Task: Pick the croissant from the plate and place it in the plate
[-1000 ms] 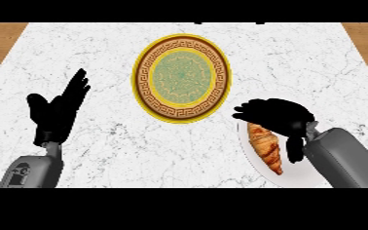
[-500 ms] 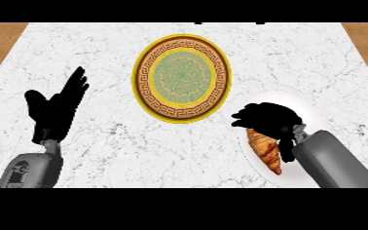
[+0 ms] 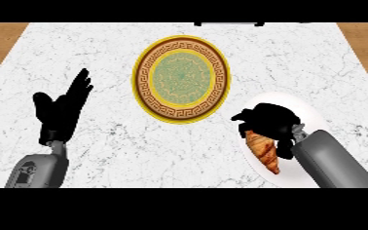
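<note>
One croissant (image 3: 263,151) lies on the white plate (image 3: 298,106) at the lower right of the tabletop (image 3: 108,53). It is golden brown and runs lengthwise from upper left to lower right, its lower end near the plate's near rim. Its upper end sits under the right hand (image 3: 267,121).

Right hand: over the white plate, directly above the croissant's upper end. The fingers (image 3: 243,118) are curled downward and toward the left. Whether they are closed round the croissant or only bent above it cannot be told; the hand hides the point of contact. The grey right forearm (image 3: 332,162) enters from the lower right corner and covers part of the plate's right side.

White plate: flat on the tabletop, just beside the lower right edge of the patterned plate (image 3: 182,79), the two rims close but apart.

Patterned plate: yellow rim, brown band with a key pattern, green centre. It sits at the middle of the tabletop and carries nothing.

Left hand (image 3: 63,108): at the left side, well apart from both plates, fingers straight and pointing up, released, holding nothing. It has shifted slightly to the right. Its grey forearm (image 3: 39,168) enters from the lower left.

Tabletop: white marble with grey veins
</note>
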